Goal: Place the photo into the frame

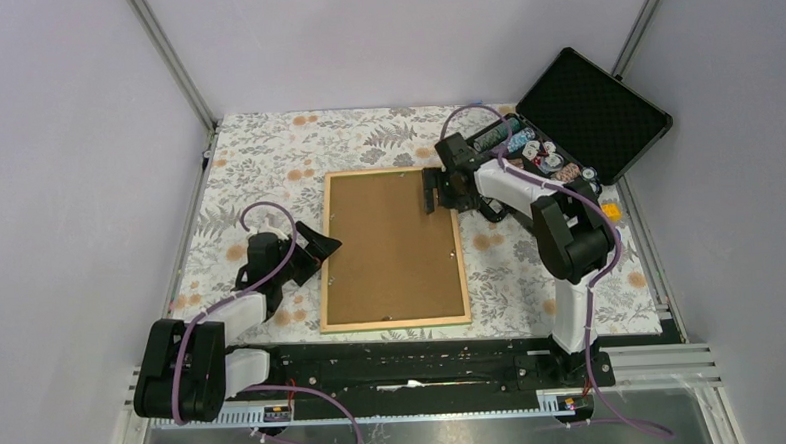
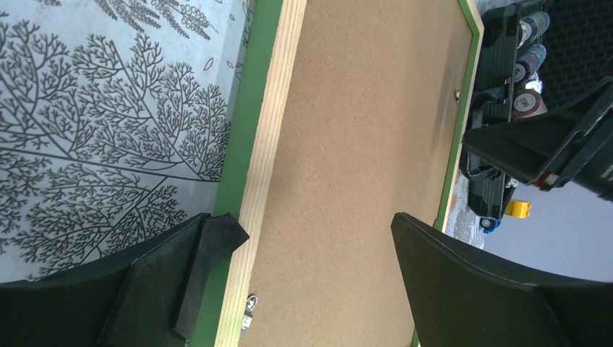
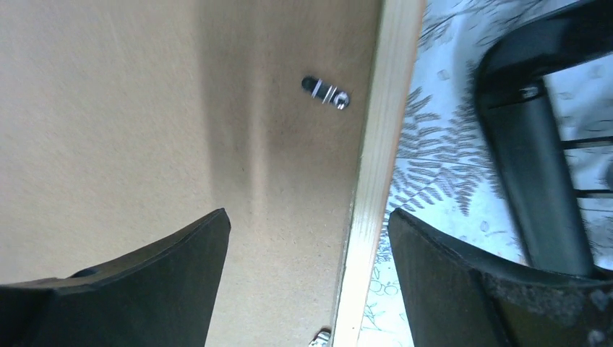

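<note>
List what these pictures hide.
Photo: in no view; the backing covers the frame's inside, so whether it is in there cannot be told.
Pane: all views; frame lies face down.
Chips in the case: top view, partly behind the right arm; some show in the left wrist view.

A frame (image 1: 393, 323) lies flat, back up, in the middle of the worktop (image 1: 266, 147), its long sides running near to far. A backing panel (image 1: 390, 247) sits inside its rim. A small clip (image 3: 325, 92) lies on the panel just inside the right rim.

The left tool (image 1: 320, 243) is at the frame's left edge, about halfway along. The right tool (image 1: 431, 192) is above the frame's right edge, towards the far end, one finger over the panel and the other over the worktop.

A hinged case (image 1: 589, 98) sits at the far right corner, right of the frame, its lid leaning back. Chips (image 1: 546, 157) lie in its tray.
</note>
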`<action>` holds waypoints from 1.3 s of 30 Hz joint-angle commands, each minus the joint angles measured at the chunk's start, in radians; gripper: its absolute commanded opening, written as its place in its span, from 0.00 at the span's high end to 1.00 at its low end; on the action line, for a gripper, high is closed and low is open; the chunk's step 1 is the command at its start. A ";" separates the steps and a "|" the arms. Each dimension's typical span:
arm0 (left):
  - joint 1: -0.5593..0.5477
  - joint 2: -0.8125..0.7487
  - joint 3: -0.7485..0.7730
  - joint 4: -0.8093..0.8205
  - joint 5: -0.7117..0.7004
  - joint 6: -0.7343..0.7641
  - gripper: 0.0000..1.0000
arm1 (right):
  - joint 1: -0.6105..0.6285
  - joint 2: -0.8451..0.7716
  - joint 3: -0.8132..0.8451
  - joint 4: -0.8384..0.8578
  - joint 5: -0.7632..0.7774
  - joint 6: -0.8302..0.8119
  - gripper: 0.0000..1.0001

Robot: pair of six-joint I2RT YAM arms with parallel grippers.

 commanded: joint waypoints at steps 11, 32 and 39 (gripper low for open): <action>-0.007 -0.009 -0.001 0.020 -0.021 -0.006 0.01 | -0.061 0.154 0.356 -0.148 0.096 -0.039 0.24; 0.003 0.001 -0.007 0.038 0.001 -0.008 0.01 | -0.125 0.258 0.392 -0.180 -0.167 -0.152 0.44; 0.005 0.006 -0.008 0.043 0.007 -0.008 0.01 | -0.125 0.218 0.321 -0.127 -0.173 -0.142 0.44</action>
